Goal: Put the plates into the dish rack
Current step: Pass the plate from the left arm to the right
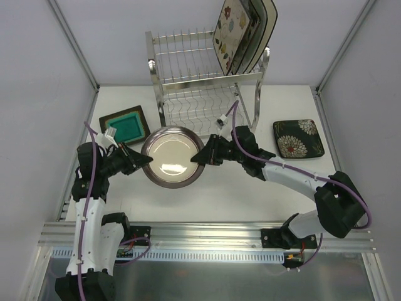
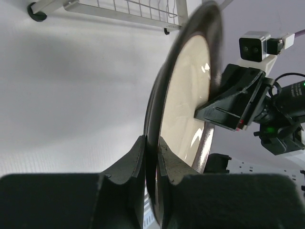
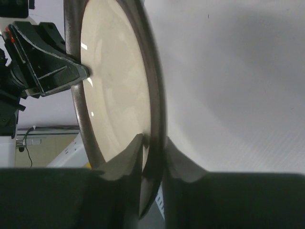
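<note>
Cream round plate (image 1: 172, 157) pinched at opposite rims (dish rack (image 1: 207, 81) close behind).

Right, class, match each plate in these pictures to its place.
Things: 1 round cream dark-rimmed plate; 2 square black plate with teal centre; 3 square dark plate with white flowers; 4 square cream plate with colourful flowers.
Places: A upper tier of chrome wire dish rack; B table, right of rack; C between left gripper and right gripper; D table, left of rack.
Pairs: 1-C, 2-D, 3-B, 4-A.
</note>
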Available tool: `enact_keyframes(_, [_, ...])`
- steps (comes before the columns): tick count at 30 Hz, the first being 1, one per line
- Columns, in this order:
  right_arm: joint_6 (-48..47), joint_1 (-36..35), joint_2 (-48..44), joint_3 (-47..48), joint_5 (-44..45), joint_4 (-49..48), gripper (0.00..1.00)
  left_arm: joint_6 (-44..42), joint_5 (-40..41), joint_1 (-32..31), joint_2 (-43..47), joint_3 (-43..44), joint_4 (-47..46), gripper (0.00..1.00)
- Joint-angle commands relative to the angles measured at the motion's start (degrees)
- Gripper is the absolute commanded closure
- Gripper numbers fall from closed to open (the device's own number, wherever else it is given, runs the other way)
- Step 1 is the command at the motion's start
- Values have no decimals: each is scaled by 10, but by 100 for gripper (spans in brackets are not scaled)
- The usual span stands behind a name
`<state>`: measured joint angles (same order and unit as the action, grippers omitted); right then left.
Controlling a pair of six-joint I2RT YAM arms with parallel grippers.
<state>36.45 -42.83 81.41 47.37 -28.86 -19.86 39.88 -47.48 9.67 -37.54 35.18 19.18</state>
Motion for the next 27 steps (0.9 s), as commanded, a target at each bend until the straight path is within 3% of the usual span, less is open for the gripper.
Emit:
enact_keyframes(1, [6, -6, -12, 22, -9, -44, 86, 34, -45, -6, 16, 3, -66, 100])
enact_keyframes(4, [-1, -6, -30, 21, -1, -34, 99, 33, -39, -6, 18, -8, -66, 100])
enact_keyframes(7, [-15, -6, -53, 23, 11, -10, 99, 32, -37, -6, 18, -19, -68, 95])
enact_keyframes(8, [-19, -5, -61, 25, 15, -3, 99, 31, -34, -6, 18, -20, -67, 89])
enact_keyframes(9, [-32, -6, -75, 26, 25, 6, 99, 30, -33, -7, 18, -23, -67, 74])
enact_keyframes(11, [-49, -5, -92, 36, 37, 41, 99, 29, -32, -6, 18, -25, -68, 63])
enact_keyframes(12, [-57, -6, -100, 39, 49, 52, 100, 29, -32, -6, 19, -25, -67, 51])
enact_keyframes(15, [-98, -5, -133, 64, 74, 111, 99, 27, -30, -6, 18, -24, -67, 37])
enact_keyframes(16, [-130, -6, -156, 88, 96, 181, 99, 27, -30, -6, 13, -24, -67, 17])
enact_keyframes(17, [-143, -6, -163, 88, 96, 182, 99, 27, -30, -6, 13, -24, -67, 16])
enact_keyframes(18, [-155, -5, -170, 111, 119, 196, 100, 26, -31, -7, 12, -24, -67, 9])
enact_keyframes(21, [-211, -5, -192, 176, 190, 318, 99, 21, -33, -6, 10, -25, -66, 1])
enact_keyframes(24, [-256, -5, -206, 241, 270, 446, 99, 16, -33, -8, 9, -28, -66, 1])
enact_keyframes(27, [-281, -5, -221, 278, 325, 494, 99, 6, -31, -13, 12, -36, -67, 1])
